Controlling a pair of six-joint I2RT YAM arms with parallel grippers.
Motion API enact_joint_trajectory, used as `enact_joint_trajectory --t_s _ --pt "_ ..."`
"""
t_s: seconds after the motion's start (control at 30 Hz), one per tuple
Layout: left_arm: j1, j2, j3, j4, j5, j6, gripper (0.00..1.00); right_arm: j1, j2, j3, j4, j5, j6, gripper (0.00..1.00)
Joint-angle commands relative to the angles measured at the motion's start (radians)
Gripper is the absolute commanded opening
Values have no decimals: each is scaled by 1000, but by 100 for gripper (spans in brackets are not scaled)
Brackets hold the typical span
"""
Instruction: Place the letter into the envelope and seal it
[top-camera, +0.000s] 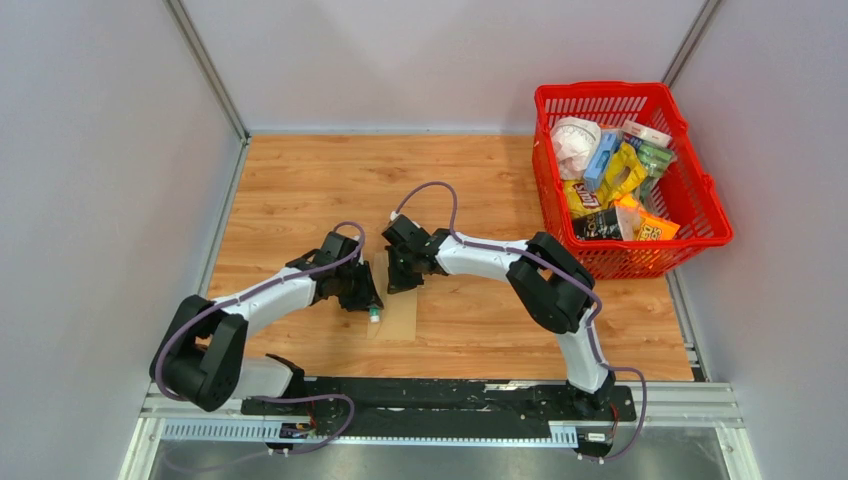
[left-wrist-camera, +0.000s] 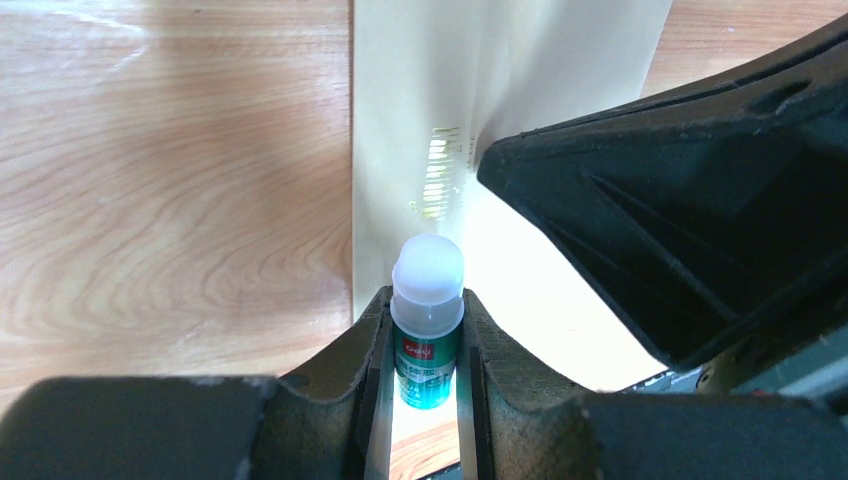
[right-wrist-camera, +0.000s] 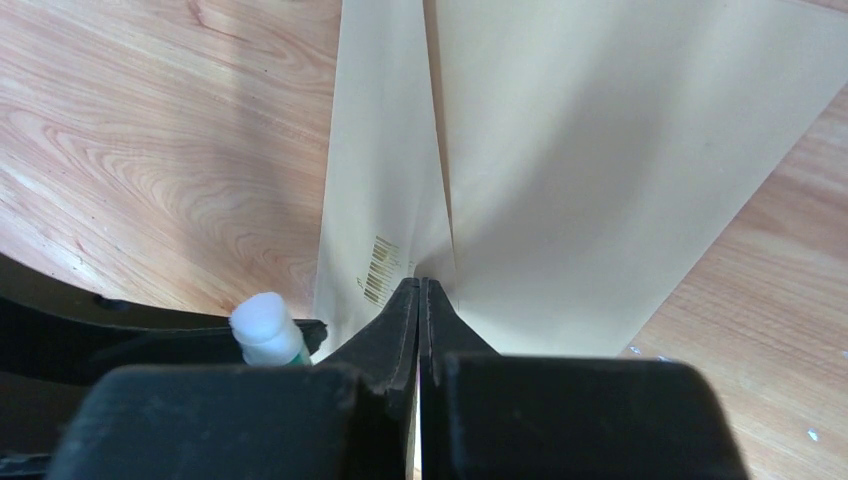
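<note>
Light, floppy envelope (right-wrist-camera: 560, 150) is held near its middle by right tool (right-wrist-camera: 420, 285); glue stick (left-wrist-camera: 428, 275) is clamped in left tool (left-wrist-camera: 427, 312).

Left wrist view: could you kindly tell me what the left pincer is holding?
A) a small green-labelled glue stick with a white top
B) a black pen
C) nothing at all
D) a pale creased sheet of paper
A: the left pincer is clamped on the small green-labelled glue stick with a white top, whose top points over the tan kraft paper envelope.
</note>
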Motion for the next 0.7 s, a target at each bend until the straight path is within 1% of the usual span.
enact_joint_trajectory --t_s 0.0,0.13,0.23,0.4,0.5,0.67 --pt "18 -75 11 -70 -31 24 0 14 7 -68 -14 70 39 0" --pt "23 -109 -20 -50 26 -15 0 17 -26 -117 4 76 76 0" --pt "21 -115 -69 16 87 -52 0 22 -38 -138 14 79 91 0" --pt "21 -103 -156 115 124 -100 0 31 -46 -156 34 78 110 0" --pt "21 -95 -173 117 109 -101 0 36 -43 -157 34 78 111 0" --pt "21 -84 -151 29 12 -60 0 48 -38 -156 43 63 96 0"
